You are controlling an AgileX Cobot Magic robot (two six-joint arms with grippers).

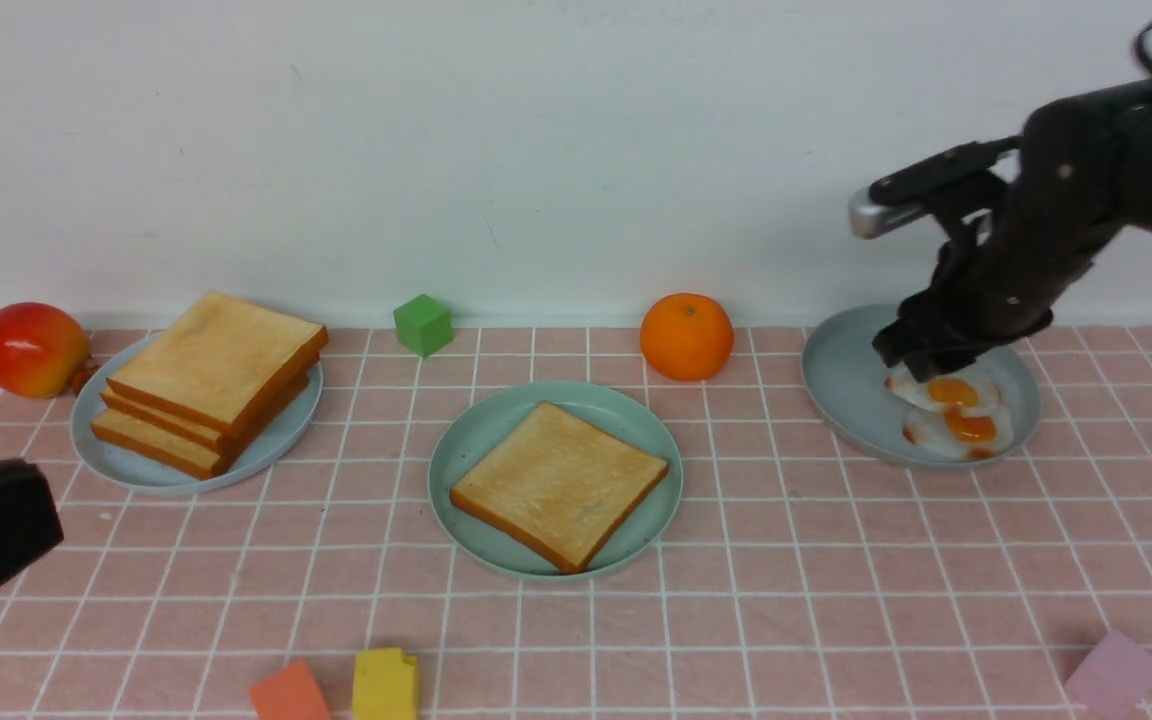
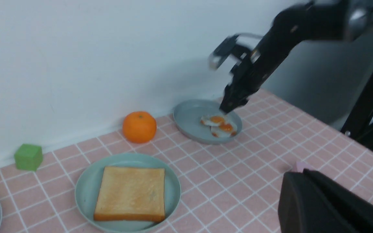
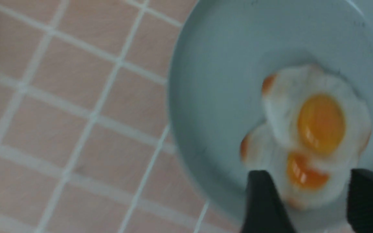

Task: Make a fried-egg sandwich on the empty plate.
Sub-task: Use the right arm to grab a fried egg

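One golden-brown toast slice [image 1: 558,482] lies on the mint-green plate [image 1: 476,430]; both also show in the left wrist view, toast [image 2: 130,192] and plate [image 2: 86,181]. No stacked sandwich is in view. Two overlapping white-and-orange fried eggs [image 1: 954,408] lie on the grey-blue plate [image 1: 841,380] at the right. My right gripper [image 1: 921,365] hangs just over the eggs, open. In the right wrist view the gripper [image 3: 312,176] has a finger on either side of the nearer egg [image 3: 303,174]. My left gripper [image 1: 41,500] is shut and empty at the near left, seen in its own view [image 2: 298,173].
A taller stack of toast [image 1: 211,380] sits on a pale blue plate [image 1: 126,460] at the left. A red fruit [image 1: 31,348], green cube [image 1: 423,324] and orange [image 1: 686,336] line the back wall. Orange [image 1: 288,692], yellow [image 1: 384,685] and pink [image 1: 1114,672] blocks lie near the front edge.
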